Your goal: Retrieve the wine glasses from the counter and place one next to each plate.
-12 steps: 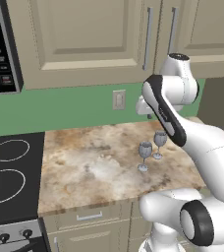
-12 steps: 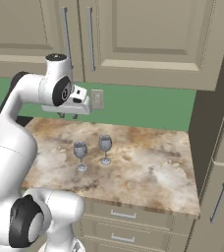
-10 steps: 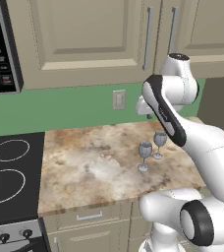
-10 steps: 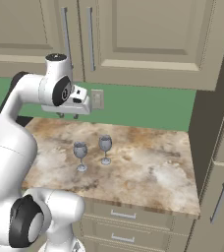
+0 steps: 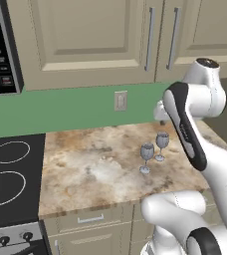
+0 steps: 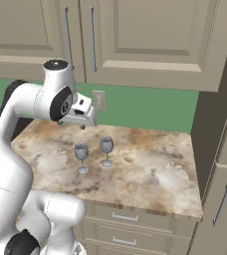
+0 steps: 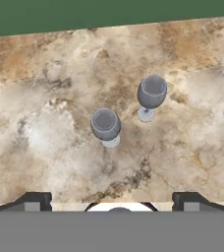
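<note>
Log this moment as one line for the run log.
claw: open, high above counter | wine glasses: both upright on counter, apart, untouched | stage: pre-grasp

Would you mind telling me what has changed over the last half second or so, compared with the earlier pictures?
The arm has moved, bringing the gripper a little lower. The gripper still hangs open above the counter, holding nothing, and the two wine glasses stand upright, side by side and apart, where they were.
</note>
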{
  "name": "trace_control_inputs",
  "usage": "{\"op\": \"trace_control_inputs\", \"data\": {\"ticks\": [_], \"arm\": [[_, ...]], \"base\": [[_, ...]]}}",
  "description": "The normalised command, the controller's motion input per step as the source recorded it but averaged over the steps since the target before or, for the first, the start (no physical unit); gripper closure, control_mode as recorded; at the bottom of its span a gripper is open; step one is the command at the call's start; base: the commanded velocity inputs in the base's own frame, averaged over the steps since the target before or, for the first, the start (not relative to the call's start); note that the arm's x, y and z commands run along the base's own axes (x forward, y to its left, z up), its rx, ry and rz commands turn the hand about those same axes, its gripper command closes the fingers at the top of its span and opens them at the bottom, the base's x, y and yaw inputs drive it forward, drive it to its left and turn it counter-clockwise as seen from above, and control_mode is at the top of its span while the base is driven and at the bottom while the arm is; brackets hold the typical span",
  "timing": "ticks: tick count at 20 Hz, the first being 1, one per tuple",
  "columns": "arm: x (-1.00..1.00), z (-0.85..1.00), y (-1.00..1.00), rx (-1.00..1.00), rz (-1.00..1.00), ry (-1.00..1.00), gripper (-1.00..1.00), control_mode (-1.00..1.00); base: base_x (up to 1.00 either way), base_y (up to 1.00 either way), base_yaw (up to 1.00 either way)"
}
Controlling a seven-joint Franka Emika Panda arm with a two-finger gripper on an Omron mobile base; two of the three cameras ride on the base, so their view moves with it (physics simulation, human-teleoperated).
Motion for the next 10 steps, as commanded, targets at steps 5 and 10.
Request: {"op": "trace_control_inputs", "data": {"ticks": [5, 10], "arm": [[-0.6, 0.02, -0.36, 0.25, -0.48, -0.05, -1.0, -1.0], [-0.26, 0.0, -0.22, 0.45, -0.44, -0.01, -1.0, -1.0]], "base": [[0.0, 0.0, 0.0], [0.0, 0.0, 0.0]]}}
